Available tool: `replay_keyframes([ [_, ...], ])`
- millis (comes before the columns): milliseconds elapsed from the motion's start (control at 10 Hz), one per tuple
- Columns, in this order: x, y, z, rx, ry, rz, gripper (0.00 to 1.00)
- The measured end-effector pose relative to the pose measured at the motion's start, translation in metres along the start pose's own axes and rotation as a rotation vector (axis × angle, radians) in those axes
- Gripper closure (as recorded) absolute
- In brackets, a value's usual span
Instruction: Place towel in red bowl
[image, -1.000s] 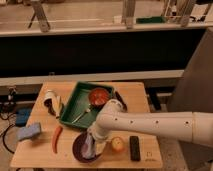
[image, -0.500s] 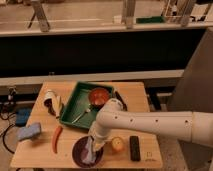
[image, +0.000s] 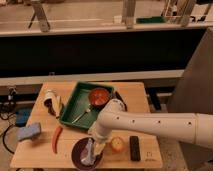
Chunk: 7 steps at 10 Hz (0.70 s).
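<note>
Camera view: 1 towel (image: 88, 155) below end effector (image: 97, 143) & 1 red bowl (image: 99, 96).

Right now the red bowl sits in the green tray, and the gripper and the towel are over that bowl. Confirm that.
Not quite. The red bowl does sit in the green tray, but the gripper and the towel are over the dark bowl at the table's front edge, not the red one. The camera view shows it.

White arm (image: 160, 125) extended in from right, bent at the end.
Gripper (image: 96, 144) pointed down, low and left of centre in view, wrist (image: 113, 113) above it.
</note>
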Motion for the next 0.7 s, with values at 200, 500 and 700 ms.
replay_keyframes([
  [200,-0.005,0.003,-0.007,0.027,-0.03,-0.017,0.3],
  [500,-0.015,0.009,-0.014,0.057,-0.078,-0.062,0.3],
  [700,-0.023,0.014,-0.015,0.064,-0.099,-0.096,0.42],
])
